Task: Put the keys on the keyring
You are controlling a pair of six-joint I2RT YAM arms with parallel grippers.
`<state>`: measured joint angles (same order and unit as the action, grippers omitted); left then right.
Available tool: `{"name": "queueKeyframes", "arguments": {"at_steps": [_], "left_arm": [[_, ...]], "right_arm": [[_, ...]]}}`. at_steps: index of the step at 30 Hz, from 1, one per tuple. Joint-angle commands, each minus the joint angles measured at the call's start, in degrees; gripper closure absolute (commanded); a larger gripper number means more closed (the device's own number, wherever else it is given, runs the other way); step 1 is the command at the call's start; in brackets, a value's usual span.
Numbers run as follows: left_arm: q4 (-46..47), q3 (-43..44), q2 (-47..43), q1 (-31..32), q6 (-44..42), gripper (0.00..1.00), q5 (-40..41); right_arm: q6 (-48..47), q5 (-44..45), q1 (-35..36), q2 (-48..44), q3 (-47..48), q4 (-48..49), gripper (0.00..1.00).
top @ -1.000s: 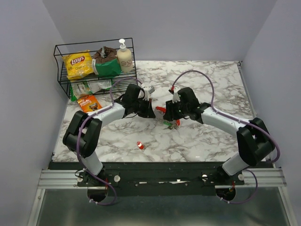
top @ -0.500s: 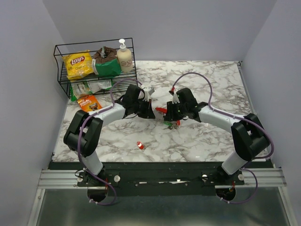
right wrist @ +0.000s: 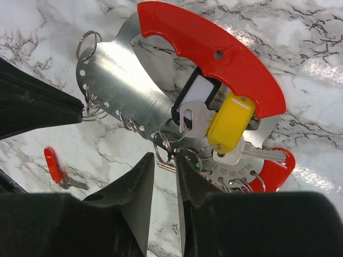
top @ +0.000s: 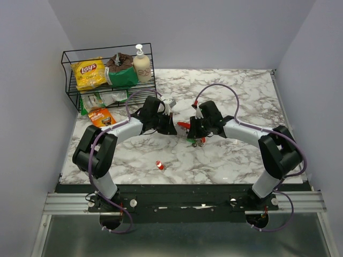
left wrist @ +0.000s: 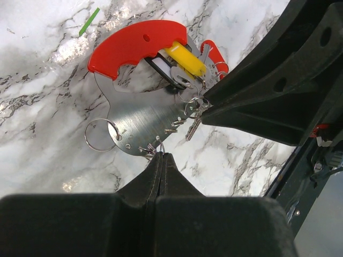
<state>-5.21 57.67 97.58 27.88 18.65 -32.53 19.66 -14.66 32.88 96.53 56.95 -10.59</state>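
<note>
The keyring (top: 184, 125) is a red curved handle (right wrist: 214, 59) on a silvery plate (right wrist: 118, 85) edged with small rings; it also shows in the left wrist view (left wrist: 139, 43). A yellow-headed key (right wrist: 230, 123) and a red-headed key (right wrist: 273, 171) hang on it, and a green head (top: 191, 142) shows below it. Another red-headed key (top: 159, 165) lies loose on the marble. My left gripper (left wrist: 159, 155) is shut on the plate's edge by a small ring. My right gripper (right wrist: 165, 160) is narrowly open, its tips just under a ring on the plate's same edge.
A black wire rack (top: 69, 75) at the back left holds a yellow chips bag (top: 88, 72), a green bag (top: 122, 75) and a soap bottle (top: 141, 64). An orange packet (top: 101, 116) lies in front of it. Walls close in on three sides.
My right arm's elbow has swung inward and its gripper has come down toward the keyring. My left arm and the loose red key have not moved.
</note>
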Motion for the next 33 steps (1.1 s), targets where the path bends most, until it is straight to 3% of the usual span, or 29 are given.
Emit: {"name": "queueKeyframes", "arguments": {"at_steps": [1, 8, 17, 26, 28, 32, 33], "left_arm": [[1.61, -0.36, -0.55, 0.33, 0.07, 1.00, -0.69], [1.70, -0.45, -0.29, 0.42, -0.11, 1.00, -0.69], [1.43, -0.28, -0.72, 0.51, -0.37, 1.00, -0.51], [1.34, -0.63, -2.30, 0.60, 0.06, 1.00, 1.15], [1.61, -0.98, -3.96, 0.51, 0.41, 0.93, 2.73], [1.61, -1.51, -7.22, 0.60, 0.59, 0.61, 5.02], [1.52, -1.59, -8.01, 0.51, 0.59, 0.58, 5.81]], "right_arm": [[0.55, 0.86, -0.28, 0.94, 1.85, -0.84, 0.70], [0.99, 1.12, -0.28, 1.55, 2.55, 0.04, 0.74], [0.29, 0.59, -0.28, 1.91, 2.73, 0.57, 0.99], [-4.97, 0.85, -0.28, -1.69, 2.99, 1.10, 0.99], [-6.47, 1.38, -0.28, -3.80, 3.08, 1.10, 0.99], [-12.16, -1.24, -0.28, -6.53, 4.57, 0.83, 0.99], [-12.71, -1.95, -0.28, -6.88, 5.01, 0.57, 0.99]]}}
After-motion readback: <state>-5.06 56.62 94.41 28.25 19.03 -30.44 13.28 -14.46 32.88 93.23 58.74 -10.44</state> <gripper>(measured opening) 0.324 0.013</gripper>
